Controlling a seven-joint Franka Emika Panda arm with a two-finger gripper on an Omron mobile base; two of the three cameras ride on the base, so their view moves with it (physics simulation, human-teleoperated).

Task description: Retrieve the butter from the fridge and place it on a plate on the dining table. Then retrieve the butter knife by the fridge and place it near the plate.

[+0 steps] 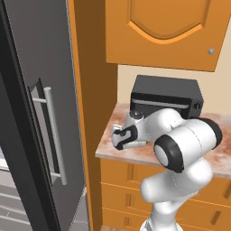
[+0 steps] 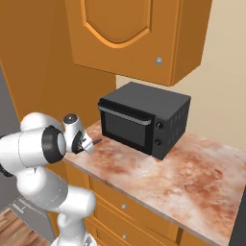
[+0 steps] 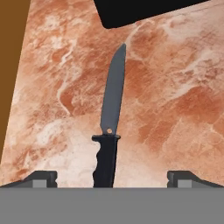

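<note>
The slim dark butter knife (image 3: 110, 122), with a grey blade and a black ribbed handle, lies flat on the reddish-brown and white marbled tabletop (image 3: 175, 96) of the counter beside the tall grey steel fridge (image 1: 40, 113). In the hand view its handle sits at the bottom between the two dark fingertips (image 3: 41, 178), and its blade points away toward the black microwave (image 3: 140, 11) at the top edge. The jaws are released and spread wide, one tip on each side of the handle, neither touching it. In the right base view the gripper (image 2: 86, 144) hangs just above the near left corner of the tabletop, in front of the microwave's door; a thin dark sliver beside it may be the knife's tip, though it is too small to be sure. In the left base view the white arm bends over the counter edge, its hand low over the marbled surface. An orange wall cabinet (image 2: 129, 33) hangs above the microwave, and orange drawers (image 1: 131, 189) sit beneath the tabletop. The fridge's vertical bar handle (image 1: 56, 135) shows at the left.
</note>
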